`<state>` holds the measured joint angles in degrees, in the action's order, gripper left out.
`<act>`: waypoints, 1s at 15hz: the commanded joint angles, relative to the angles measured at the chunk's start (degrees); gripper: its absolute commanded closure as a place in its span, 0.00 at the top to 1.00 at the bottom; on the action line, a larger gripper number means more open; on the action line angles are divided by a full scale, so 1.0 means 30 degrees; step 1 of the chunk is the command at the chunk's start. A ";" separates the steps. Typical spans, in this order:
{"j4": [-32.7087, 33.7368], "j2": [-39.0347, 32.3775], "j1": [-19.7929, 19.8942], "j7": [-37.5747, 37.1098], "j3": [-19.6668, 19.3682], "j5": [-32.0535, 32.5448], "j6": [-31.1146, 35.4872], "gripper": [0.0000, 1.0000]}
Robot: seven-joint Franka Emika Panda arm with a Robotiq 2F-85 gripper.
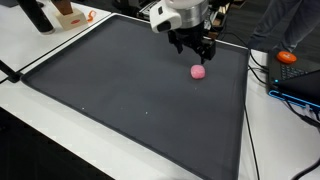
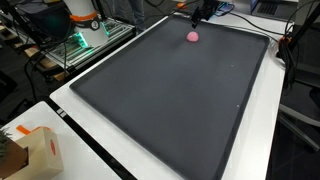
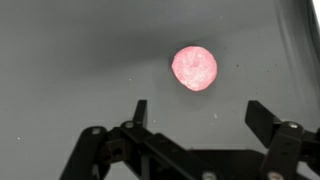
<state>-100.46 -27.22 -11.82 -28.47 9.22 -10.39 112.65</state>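
From here I see my gripper [image 2: 199, 14] hanging at the far edge of the dark mat [image 2: 170, 100], close above the pink ball [image 2: 192, 36] and apart from it. The jaws are too small in this view to read. The mat lies on a white table [image 2: 45, 112], with a cardboard box [image 2: 38, 150] at the near corner and a green-lit rack [image 2: 78, 45] beyond the mat's left side.

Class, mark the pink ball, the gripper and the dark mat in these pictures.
pink ball [image 3: 194, 68], wrist view, its centre.
gripper [image 3: 198, 106], wrist view, midway between its open fingers.
dark mat [image 1: 120, 100], in an exterior view, bare middle.
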 commanded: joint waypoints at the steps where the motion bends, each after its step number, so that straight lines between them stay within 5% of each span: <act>1: 0.1672 -0.1736 -0.0295 -0.1454 -0.0599 -0.1178 -0.0833 1.00; 15: 0.1752 -0.3507 0.1337 -0.2454 -0.1298 -0.5567 -0.1913 1.00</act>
<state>-94.57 -37.41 -9.08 -35.30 5.72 -24.25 108.22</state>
